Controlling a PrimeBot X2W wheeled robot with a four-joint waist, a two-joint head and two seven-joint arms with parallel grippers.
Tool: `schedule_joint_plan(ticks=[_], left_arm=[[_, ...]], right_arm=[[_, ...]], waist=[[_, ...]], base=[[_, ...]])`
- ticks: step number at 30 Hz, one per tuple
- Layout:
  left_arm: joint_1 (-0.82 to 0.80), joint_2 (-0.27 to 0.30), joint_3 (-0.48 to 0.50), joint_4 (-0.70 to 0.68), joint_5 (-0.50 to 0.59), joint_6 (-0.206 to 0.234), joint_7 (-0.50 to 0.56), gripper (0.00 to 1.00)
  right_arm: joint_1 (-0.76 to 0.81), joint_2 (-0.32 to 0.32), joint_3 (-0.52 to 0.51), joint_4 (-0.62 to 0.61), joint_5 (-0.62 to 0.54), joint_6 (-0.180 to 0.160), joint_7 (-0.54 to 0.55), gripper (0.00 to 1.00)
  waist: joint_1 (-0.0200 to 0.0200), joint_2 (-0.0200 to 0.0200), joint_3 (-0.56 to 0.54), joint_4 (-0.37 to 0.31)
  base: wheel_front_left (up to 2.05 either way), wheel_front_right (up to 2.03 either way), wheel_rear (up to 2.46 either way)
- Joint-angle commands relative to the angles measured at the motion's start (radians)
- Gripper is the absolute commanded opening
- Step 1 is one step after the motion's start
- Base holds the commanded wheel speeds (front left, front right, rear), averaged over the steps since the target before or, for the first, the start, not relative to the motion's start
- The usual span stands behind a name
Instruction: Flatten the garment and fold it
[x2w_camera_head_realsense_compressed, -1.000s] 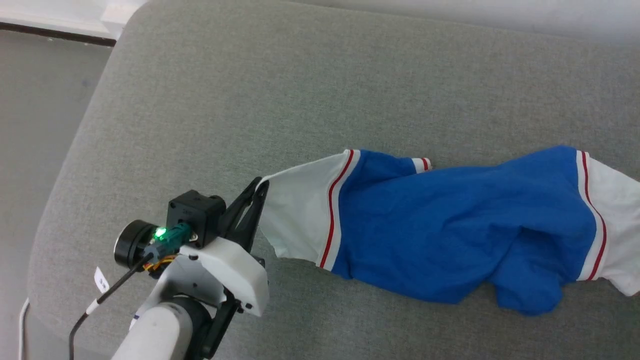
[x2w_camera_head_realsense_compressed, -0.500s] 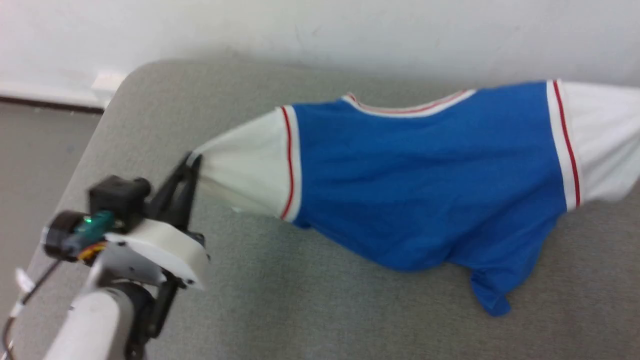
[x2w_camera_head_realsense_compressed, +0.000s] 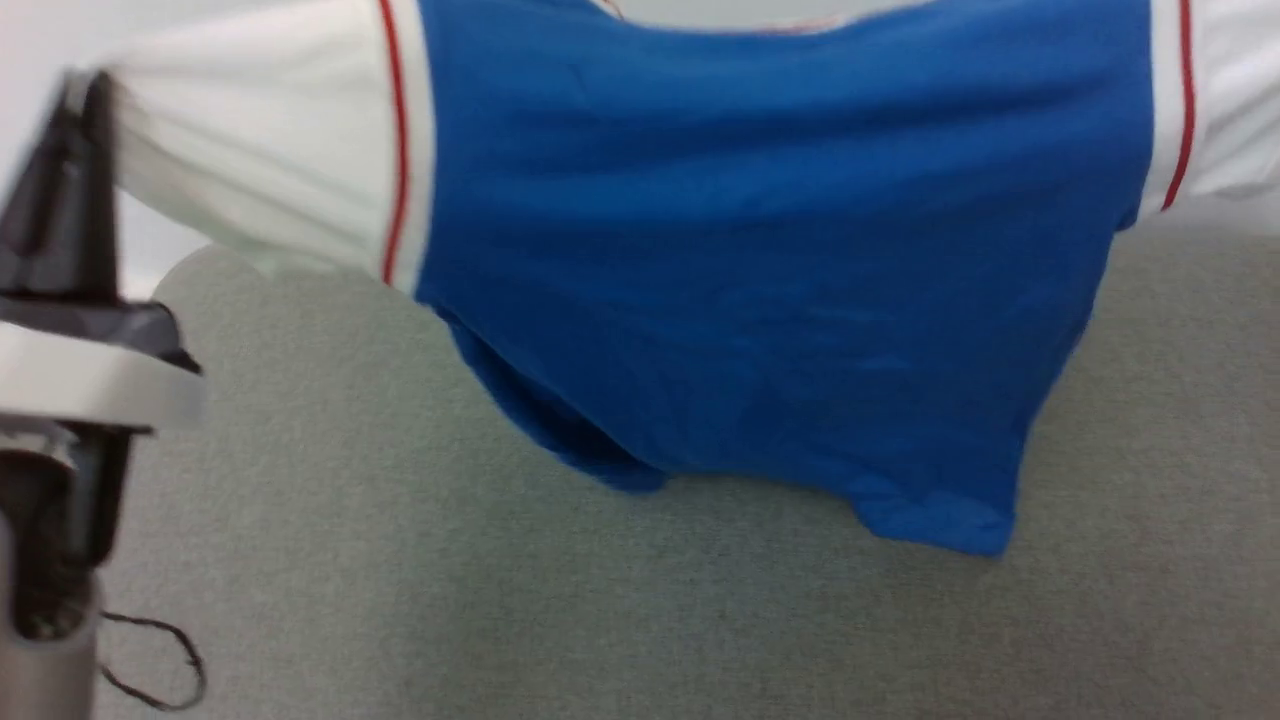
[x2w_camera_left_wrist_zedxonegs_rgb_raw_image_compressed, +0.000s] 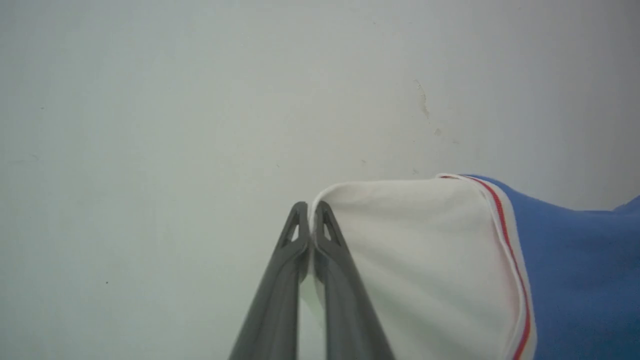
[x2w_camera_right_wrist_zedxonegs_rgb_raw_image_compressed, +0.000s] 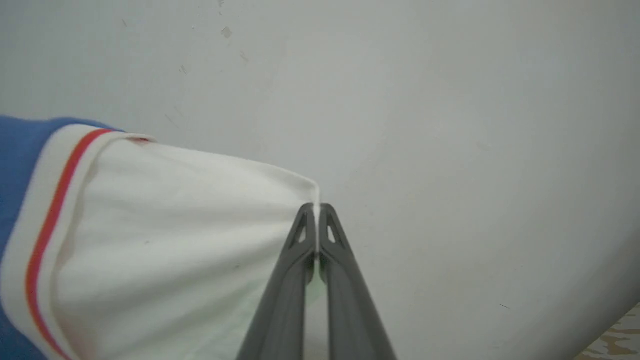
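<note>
Overhead, you see the garment held spread above the grey cushion, its blue body sagging between white sleeves. At your left wrist, the left gripper pinches one sleeve's hem tight; at your right wrist, the right gripper clamps the other.

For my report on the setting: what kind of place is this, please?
Probably an indoor room: a grey fabric-covered surface like a cushion or mattress, a plain white wall with small marks, and the jersey held up above it.
</note>
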Motion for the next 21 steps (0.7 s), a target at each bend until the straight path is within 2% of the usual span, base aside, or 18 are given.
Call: schedule_joint_plan(ticks=[1,5,10,14,21], left_arm=[[-0.022,0.011,0.013,-0.004,-0.004,-0.007,-0.005,0.0],[-0.098,0.056,0.039,0.001,-0.011,-0.025,0.004,0.0],[-0.246,0.091,0.027,0.075,-0.033,-0.062,0.026,0.0],[-0.418,0.104,-0.009,0.203,-0.042,-0.1,0.036,0.0],[-0.768,0.11,-0.083,0.486,0.011,-0.156,-0.011,0.0]], right_arm=[[-0.02,0.007,-0.005,-0.009,0.008,-0.001,0.006,0.0],[-0.085,-0.001,-0.012,-0.044,0.016,-0.001,0.043,0.0],[-0.214,-0.025,0.014,-0.023,0.03,-0.001,0.046,0.0],[-0.352,-0.005,0.019,0.036,0.057,-0.001,0.034,0.0],[-0.619,0.009,0.117,0.2,0.011,-0.001,-0.046,0.0]], waist=[[0.0002,0.0,-0.003,-0.026],[0.0002,0.0,0.034,-0.047],[0.0002,0.0,0.123,-0.068],[0.0002,0.0,0.216,-0.076],[0.0002,0.0,0.386,-0.094]], base=[[0.0,0.0,0.0],[0.0,0.0,0.0],[0.0,0.0,0.0],[0.0,0.0,0.0],[0.0,0.0,0.0]])
